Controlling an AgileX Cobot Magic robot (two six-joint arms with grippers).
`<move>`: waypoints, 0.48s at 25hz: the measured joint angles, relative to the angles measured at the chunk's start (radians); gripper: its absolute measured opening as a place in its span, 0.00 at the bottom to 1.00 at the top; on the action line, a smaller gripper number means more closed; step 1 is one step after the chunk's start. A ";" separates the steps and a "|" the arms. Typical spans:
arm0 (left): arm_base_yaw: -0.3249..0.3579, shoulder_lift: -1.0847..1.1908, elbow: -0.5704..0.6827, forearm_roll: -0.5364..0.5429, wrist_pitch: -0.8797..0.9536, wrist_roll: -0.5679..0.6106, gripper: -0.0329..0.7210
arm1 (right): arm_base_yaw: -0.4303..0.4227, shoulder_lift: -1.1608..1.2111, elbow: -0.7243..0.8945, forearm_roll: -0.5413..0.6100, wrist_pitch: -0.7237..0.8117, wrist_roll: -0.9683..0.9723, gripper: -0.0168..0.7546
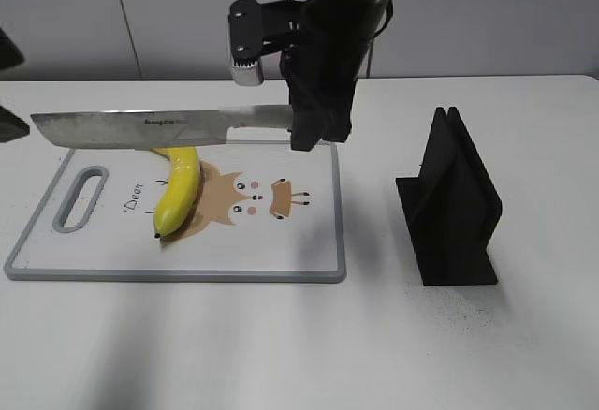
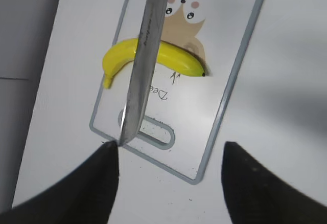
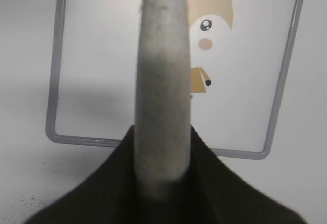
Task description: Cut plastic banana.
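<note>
While the right gripper (image 1: 316, 129) clamps the knife (image 1: 150, 129) handle at upper centre, blade above the plastic banana (image 1: 178, 189): risk, curved toy rolling. Left gripper (image 2: 168, 183) open, empty.

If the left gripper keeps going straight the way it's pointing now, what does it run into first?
Probably the knife: its tip sits right ahead of the open left gripper, near the left finger. Past that come the cutting board, its handle slot, then the banana. Depth is unclear, so the blade may hang above that line.
</note>
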 joint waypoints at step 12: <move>0.099 0.388 -0.298 -0.140 0.060 0.133 0.79 | 0.000 0.000 -0.001 0.000 -0.014 -0.001 0.25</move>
